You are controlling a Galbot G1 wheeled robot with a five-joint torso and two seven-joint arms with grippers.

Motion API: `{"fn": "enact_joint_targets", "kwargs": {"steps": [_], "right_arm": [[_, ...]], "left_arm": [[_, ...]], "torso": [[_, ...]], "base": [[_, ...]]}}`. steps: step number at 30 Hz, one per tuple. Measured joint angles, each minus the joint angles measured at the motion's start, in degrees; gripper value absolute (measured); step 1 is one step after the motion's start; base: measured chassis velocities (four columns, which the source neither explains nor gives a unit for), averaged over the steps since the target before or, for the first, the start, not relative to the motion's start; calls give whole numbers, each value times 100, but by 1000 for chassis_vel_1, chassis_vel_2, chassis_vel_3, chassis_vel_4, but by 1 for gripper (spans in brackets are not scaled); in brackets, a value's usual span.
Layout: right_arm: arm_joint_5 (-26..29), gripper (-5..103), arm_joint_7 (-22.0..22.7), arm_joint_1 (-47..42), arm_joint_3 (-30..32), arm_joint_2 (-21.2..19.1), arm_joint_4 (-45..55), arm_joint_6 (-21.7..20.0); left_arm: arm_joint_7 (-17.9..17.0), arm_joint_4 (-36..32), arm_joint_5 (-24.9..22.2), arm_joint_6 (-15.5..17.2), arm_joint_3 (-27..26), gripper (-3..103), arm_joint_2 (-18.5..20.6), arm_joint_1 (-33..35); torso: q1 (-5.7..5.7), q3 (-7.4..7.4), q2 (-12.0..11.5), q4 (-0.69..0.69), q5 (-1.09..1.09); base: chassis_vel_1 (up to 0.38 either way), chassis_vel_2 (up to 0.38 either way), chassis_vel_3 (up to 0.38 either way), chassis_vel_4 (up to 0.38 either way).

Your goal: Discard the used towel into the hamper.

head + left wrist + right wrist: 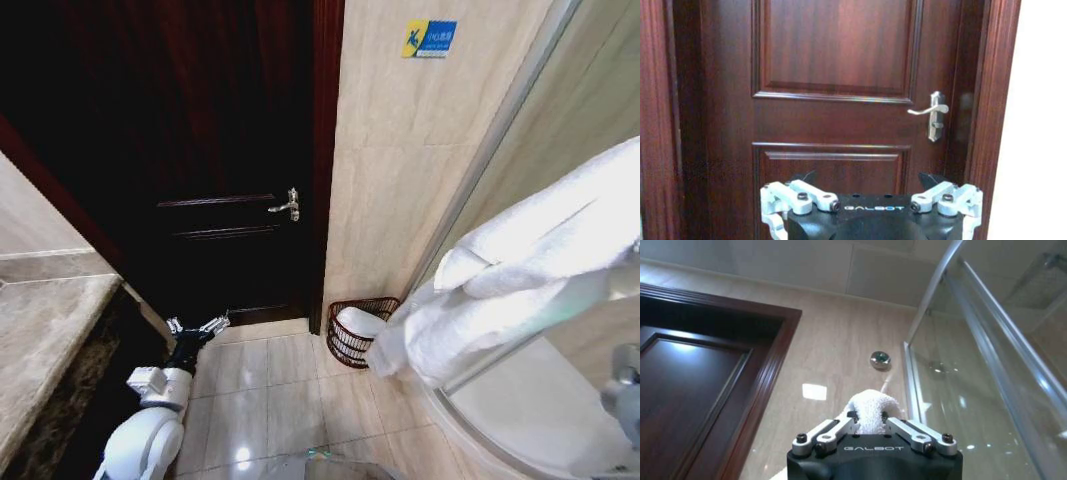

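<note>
A white towel (500,290) hangs in thick folds at the right, its lower end just above and right of the hamper (352,345). The hamper is a small dark wicker basket on the floor against the tiled wall, with something white inside. In the right wrist view my right gripper (867,416) is shut on a fold of the towel (870,407), pointing up toward the ceiling. My left gripper (197,327) hangs low at the left, facing the dark wooden door (833,100). Its fingers (803,192) are spread open with nothing between them.
A curved glass shower enclosure (520,400) fills the right side, its rail (560,300) crossing behind the towel. A stone counter (40,340) runs along the left. The door has a metal handle (286,206). Beige floor tiles (270,390) lie between counter and hamper.
</note>
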Motion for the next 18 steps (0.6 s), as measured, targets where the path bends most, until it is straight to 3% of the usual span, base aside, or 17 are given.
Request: {"fn": "enact_joint_targets", "kwargs": {"steps": [18], "right_arm": [[-27, 8, -76, -7, -62, 48, 0, 42]], "left_arm": [[0, 0, 0, 0, 0, 100, 0, 0]], "torso": [[310, 369, 677, 2, 0]], "base": [[0, 0, 0, 0]]}}
